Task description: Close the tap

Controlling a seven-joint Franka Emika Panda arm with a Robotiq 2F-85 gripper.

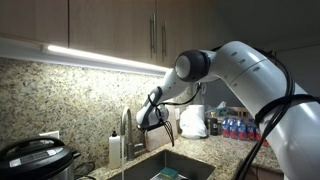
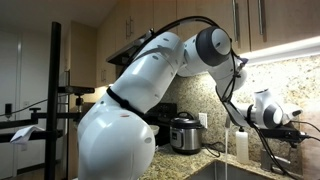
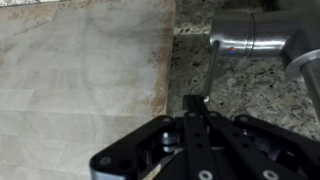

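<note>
Tap [image 3: 245, 35]: stands behind the sink [image 1: 180, 165] against the granite backsplash, next to the white soap bottle [image 1: 115, 150] | Gripper [image 3: 197, 100]: fingers drawn together, tips at the end of the tap's thin side lever; grasp on it unclear | Arm: reaches in from the counter side.

You'll see the soap bottle [image 1: 116, 148] near the claw [image 1: 166, 130] on one side, the cooker [image 1: 35, 158] well beyond it on the bench [image 1: 218, 150]. The sink [image 1: 190, 162] lies below the claw, water bottles [image 1: 236, 128] stand on its other side, and a light strip [image 1: 100, 55] glows well above it.
</note>
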